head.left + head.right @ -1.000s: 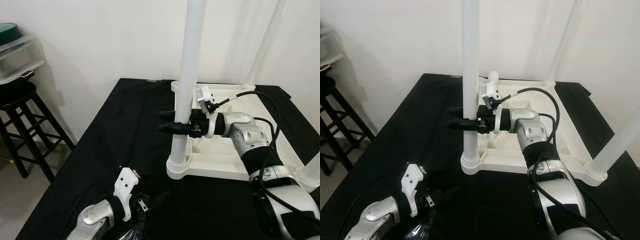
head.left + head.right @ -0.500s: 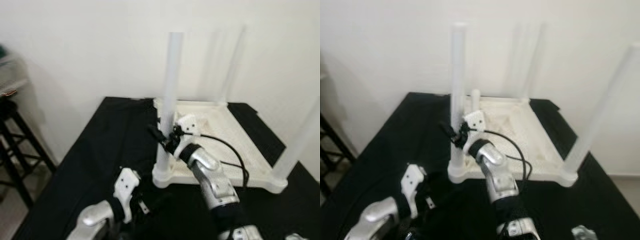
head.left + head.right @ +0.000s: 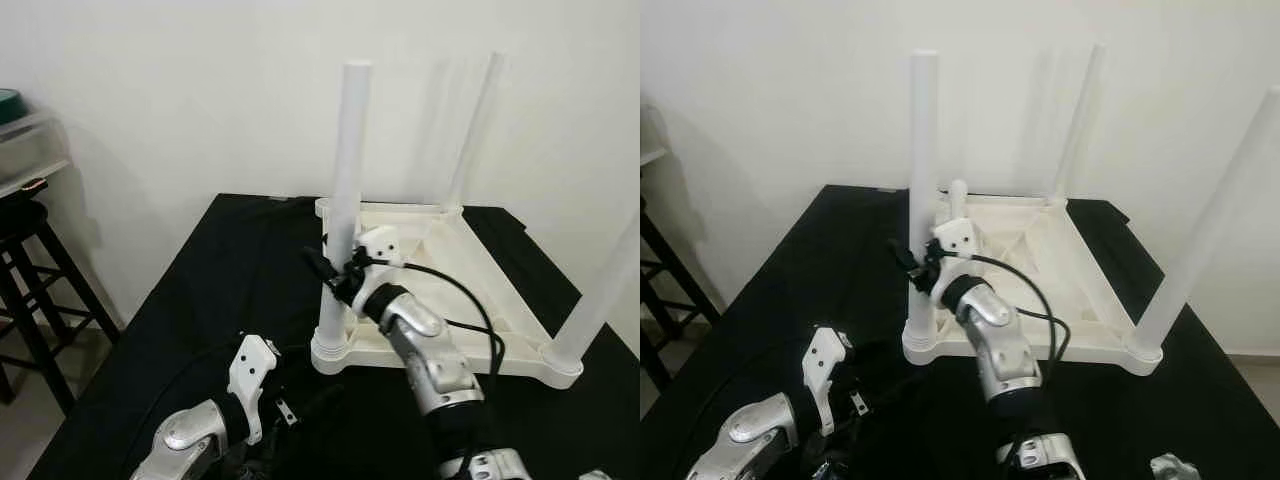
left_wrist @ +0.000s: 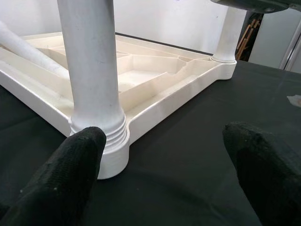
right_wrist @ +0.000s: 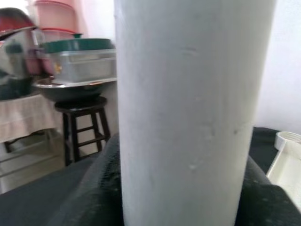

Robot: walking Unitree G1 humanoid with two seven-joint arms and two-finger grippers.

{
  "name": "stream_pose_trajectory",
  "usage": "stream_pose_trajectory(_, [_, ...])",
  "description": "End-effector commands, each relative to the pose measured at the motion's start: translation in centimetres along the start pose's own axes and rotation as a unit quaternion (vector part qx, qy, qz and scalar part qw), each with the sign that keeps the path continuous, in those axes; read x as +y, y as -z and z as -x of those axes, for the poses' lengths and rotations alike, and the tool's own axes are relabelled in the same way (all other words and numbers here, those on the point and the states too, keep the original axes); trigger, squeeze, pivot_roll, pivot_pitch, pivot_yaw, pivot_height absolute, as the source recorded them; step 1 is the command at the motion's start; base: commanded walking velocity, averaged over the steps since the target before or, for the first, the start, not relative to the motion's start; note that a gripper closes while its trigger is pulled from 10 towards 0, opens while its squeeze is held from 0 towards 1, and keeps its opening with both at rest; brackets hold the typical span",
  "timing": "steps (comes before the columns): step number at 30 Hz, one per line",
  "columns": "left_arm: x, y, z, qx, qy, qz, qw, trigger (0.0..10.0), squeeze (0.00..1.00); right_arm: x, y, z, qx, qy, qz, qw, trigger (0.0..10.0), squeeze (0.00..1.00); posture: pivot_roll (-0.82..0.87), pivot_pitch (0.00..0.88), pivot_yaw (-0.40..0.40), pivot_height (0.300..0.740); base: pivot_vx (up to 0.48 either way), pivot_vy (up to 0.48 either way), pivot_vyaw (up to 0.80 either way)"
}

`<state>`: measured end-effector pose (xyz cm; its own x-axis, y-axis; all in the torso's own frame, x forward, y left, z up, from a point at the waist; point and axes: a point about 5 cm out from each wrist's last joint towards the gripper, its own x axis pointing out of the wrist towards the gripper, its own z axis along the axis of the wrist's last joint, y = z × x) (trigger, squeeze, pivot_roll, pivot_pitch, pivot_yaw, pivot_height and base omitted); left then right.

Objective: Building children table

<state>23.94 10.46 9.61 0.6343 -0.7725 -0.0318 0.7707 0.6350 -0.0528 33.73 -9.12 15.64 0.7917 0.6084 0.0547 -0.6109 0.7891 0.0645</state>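
Plain white wall [image 3: 180, 90], black cloth-covered surface [image 3: 220, 290], dark wooden stool [image 3: 30, 270] at left, pale tiled floor [image 3: 25, 420]

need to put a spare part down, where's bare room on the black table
Bare black cloth lies between the table's left edge and the upturned white tabletop, and in a strip before it. It is crowded at the near-left leg, where the right gripper clamps, and near the left gripper.

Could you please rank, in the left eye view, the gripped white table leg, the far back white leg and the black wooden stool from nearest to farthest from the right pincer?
1. The gripped white table leg, at the near left corner, held in the right pincer.
2. The far back white leg, behind, towards the wall.
3. The black wooden stool, off the table at far left.
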Motion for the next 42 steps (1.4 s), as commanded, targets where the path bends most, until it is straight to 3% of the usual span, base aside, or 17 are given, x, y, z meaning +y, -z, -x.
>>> stream_pose_trajectory(1, [0.0,-0.1,-0.1,0.002,-0.001,-0.003,1.0,10.0,0.0,-0.1,3.4,1.6,0.064,-0.021,-0.052,0.996,10.0,1.0,0.0,0.0,-0.016,0.74,0.0,0.0,0.0])
stream_pose_trajectory(2, [0.0,-0.1,-0.1,0.002,-0.001,-0.003,1.0,10.0,0.0,-0.1,3.4,1.6,0.064,-0.021,-0.052,0.996,10.0,1.0,0.0,0.0,-0.016,0.74,0.0,0.0,0.0])
stream_pose_trajectory(4, [-0.1,0.0,-0.2,0.002,0.0,-0.003,1.0,10.0,0.0,-0.2,0.9,1.7,0.029,-0.116,-0.006,0.993,10.0,1.0,0.0,0.0,-0.018,0.74,0.0,0.0,0.0])
stream_pose_trajectory(5, [-0.1,0.0,-0.2,0.002,0.0,-0.003,1.0,10.0,0.0,-0.2,0.9,1.7,0.029,-0.116,-0.006,0.993,10.0,1.0,0.0,0.0,-0.018,0.74,0.0,0.0,0.0])
stream_pose_trajectory(6, [-0.2,0.0,-0.2,0.003,0.0,-0.003,1.0,10.0,0.0,-0.2,0.1,2.0,0.029,-0.153,0.025,0.987,10.0,0.87,0.0,0.0,-0.019,0.74,0.0,0.0,0.0])
stream_pose_trajectory(7, [-0.2,0.0,-0.3,0.003,-0.001,-0.004,1.0,10.0,0.0,-0.3,-0.4,2.3,0.04,-0.204,0.061,0.976,10.0,0.0,0.01,0.0,-0.02,0.74,0.0,0.0,0.0])
stream_pose_trajectory(8, [-0.2,0.0,-0.3,0.003,-0.001,-0.004,1.0,10.0,0.0,-0.3,-0.4,2.3,0.04,-0.204,0.061,0.976,10.0,0.0,0.01,0.0,-0.02,0.74,0.0,0.0,0.0])
stream_pose_trajectory(9, [-0.3,0.0,-0.3,0.003,-0.002,-0.006,1.0,10.0,0.0,-1.0,-0.5,2.7,0.074,-0.262,0.094,0.957,10.0,0.0,0.01,0.0,-0.022,0.74,0.0,0.0,0.0])
stream_pose_trajectory(11, [-0.3,0.0,-0.3,0.002,-0.003,-0.007,1.0,10.0,0.0,-1.5,-0.6,2.6,0.084,-0.275,0.1,0.953,10.0,0.0,0.01,0.0,-0.025,0.74,0.0,0.0,0.0])
stream_pose_trajectory(21, [-0.5,0.0,-0.3,-0.005,-0.018,-0.022,1.0,10.0,0.0,-3.6,-1.0,0.4,0.092,-0.276,0.063,0.955,10.0,0.0,0.04,0.0,-0.03,0.74,0.0,0.0,0.0])
stream_pose_trajectory(22, [-0.5,0.0,-0.3,-0.008,-0.021,-0.022,1.0,10.0,0.0,-3.5,-1.3,0.3,0.085,-0.283,0.058,0.954,9.1,0.0,0.05,0.0,-0.029,0.74,0.0,0.0,0.0])
stream_pose_trajectory(23, [-0.5,0.0,-0.3,-0.008,-0.021,-0.022,1.0,10.0,0.0,-3.5,-1.3,0.3,0.085,-0.283,0.058,0.954,9.1,0.0,0.05,0.0,-0.029,0.74,0.0,0.0,0.0])
stream_pose_trajectory(24, [-0.4,-0.1,-0.2,-0.012,-0.025,-0.021,0.999,10.0,0.0,-3.5,-1.6,0.2,0.08,-0.294,0.055,0.951,6.5,0.0,0.05,0.0,-0.029,0.74,0.0,0.0,0.0])
stream_pose_trajectory(25, [-0.4,-0.1,-0.2,-0.012,-0.025,-0.021,0.999,10.0,0.0,-3.5,-1.6,0.2,0.08,-0.294,0.055,0.951,6.5,0.0,0.05,0.0,-0.029,0.74,0.0,0.0,0.0])
stream_pose_trajectory(26, [-0.3,-0.3,-0.1,-0.02,-0.033,-0.018,0.999,10.0,0.0,-3.5,-1.8,0.0,0.078,-0.298,0.055,0.95,0.0,0.0,0.04,0.0,-0.036,0.74,0.0,0.0,0.0])
stream_pose_trajectory(36, [1.3,-1.1,0.3,-0.033,-0.072,-0.019,0.997,10.0,0.0,-3.8,-2.0,-0.4,0.061,-0.287,0.068,0.953,0.0,0.0,0.02,0.0,-0.006,0.74,0.0,0.0,0.0])
stream_pose_trajectory(42, [2.0,-2.0,1.2,-0.052,-0.113,0.0,0.992,10.0,0.0,-4.7,0.1,1.6,0.068,-0.127,0.089,0.986,0.0,0.0,0.0,0.0,0.002,0.74,0.0,0.0,0.0])
